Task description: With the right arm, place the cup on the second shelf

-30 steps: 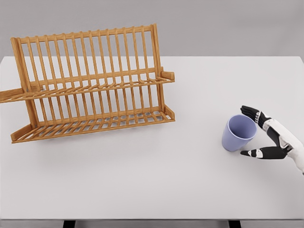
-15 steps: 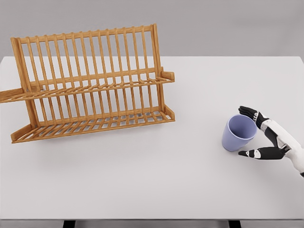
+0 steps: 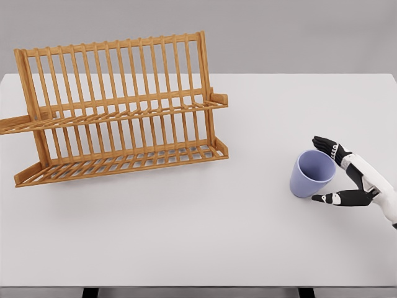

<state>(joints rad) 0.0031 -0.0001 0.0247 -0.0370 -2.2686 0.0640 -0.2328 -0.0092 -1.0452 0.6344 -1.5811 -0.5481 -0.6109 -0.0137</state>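
- Nearest, at the right edge: white right hand (image 3: 347, 177) with black fingers, reaching in from the lower right over the plain white table (image 3: 205, 242); left arm nowhere in view.
- Fingers spread wide and holding nothing: upper fingers (image 3: 324, 144) arched past the far side of the rim, thumb (image 3: 324, 198) stretched along the near side, low by the base.
- Set between them, just to the hand's left: small lavender-blue plastic cup (image 3: 310, 174), resting on the table towards its right side.
- Cup tipped, mouth opening up and to the right, into the palm; long axis slanting from the base at lower left to the rim at upper right.
- Contact between fingertips and cup wall too close to judge; no clear squeeze visible, so taken as bracketed, not yet gripped.
- Coming move, by judgement: close fingers and thumb across the cup's width, square to that slanted axis, then lift.
- Farther off, well apart to the left and back: two-tier slatted wooden dish rack (image 3: 118, 105), tall back rail leaning away.
- Upper tier (image 3: 124, 113), the likely second shelf, bare, as is the lower one.
- Long carry leftwards across open table still ahead.
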